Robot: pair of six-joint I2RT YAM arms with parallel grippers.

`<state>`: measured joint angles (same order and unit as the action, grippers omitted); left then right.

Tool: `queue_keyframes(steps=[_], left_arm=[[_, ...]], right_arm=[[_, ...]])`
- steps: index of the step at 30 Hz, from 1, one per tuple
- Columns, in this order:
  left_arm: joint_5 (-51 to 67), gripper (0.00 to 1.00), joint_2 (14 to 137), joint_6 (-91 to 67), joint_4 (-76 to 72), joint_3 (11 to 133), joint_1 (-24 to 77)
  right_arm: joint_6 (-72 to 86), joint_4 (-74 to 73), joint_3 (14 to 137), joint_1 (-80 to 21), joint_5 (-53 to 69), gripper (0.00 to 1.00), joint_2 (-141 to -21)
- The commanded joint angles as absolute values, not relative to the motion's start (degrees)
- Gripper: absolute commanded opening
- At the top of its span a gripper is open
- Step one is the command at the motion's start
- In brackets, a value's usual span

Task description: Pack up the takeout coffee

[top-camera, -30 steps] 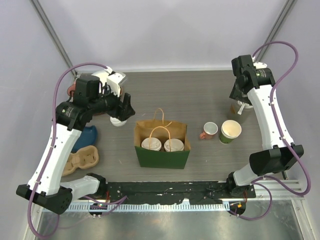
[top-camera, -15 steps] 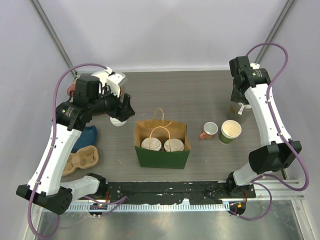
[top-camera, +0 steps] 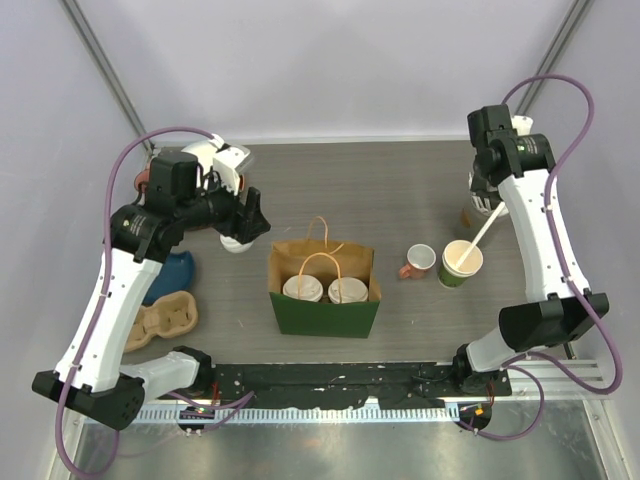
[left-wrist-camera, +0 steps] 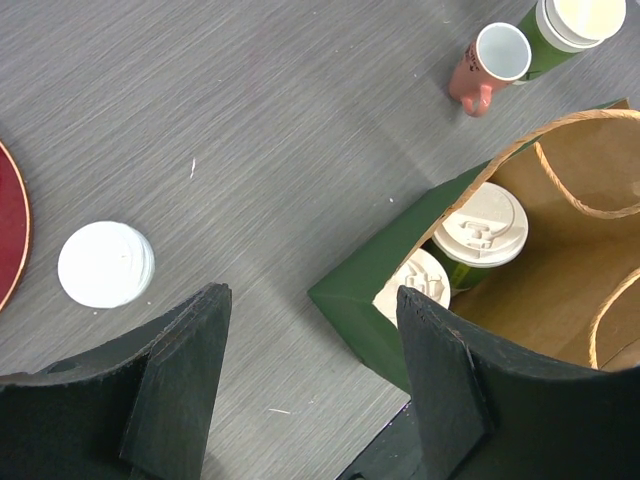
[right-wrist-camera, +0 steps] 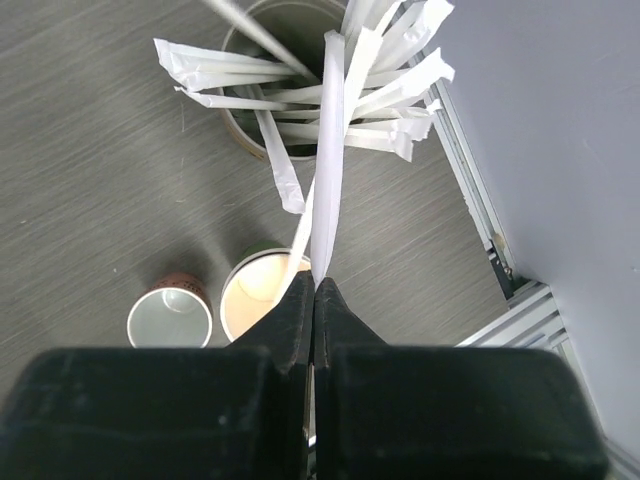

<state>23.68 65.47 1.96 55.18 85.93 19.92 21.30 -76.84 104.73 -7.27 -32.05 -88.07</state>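
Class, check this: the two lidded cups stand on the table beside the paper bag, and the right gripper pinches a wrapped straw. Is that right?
No. The lidded cups stand inside the paper bag, not beside it; the top view shows this. The right gripper does pinch a wrapped straw.

Left lidded cup (top-camera: 302, 289) and right lidded cup (top-camera: 347, 291) stand upright, side by side, inside the open green-and-brown paper bag (top-camera: 325, 318) on the counter (top-camera: 390, 190). Each carries a seated round white lid. They appear to touch. The bag hides most of their green walls.
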Motion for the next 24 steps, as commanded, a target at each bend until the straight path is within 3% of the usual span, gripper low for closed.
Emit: queue_keyframes(steps=[1,8,14,19,24], left_arm=[[25.75,0.71,64.60,2.20,55.28,86.31,19.60],[25.84,0.71,65.13,2.29,54.49,86.66,19.60],[25.84,0.71,64.77,2.20,54.67,86.75,19.51],[25.93,0.71,66.44,1.41,53.97,91.13,19.60],[27.86,0.71,68.99,0.88,52.56,96.76,19.60]], right_arm=[[20.13,-78.48,109.07,-7.03,-32.43,0.01,-84.11],[19.25,-79.98,113.29,-7.03,-32.17,0.01,-83.24],[15.82,-70.67,115.83,-7.03,-21.28,0.01,-80.51],[15.56,-69.87,126.55,-7.03,-19.08,0.01,-80.95],[15.64,-69.26,129.82,-6.94,-13.81,0.01,-79.72]])
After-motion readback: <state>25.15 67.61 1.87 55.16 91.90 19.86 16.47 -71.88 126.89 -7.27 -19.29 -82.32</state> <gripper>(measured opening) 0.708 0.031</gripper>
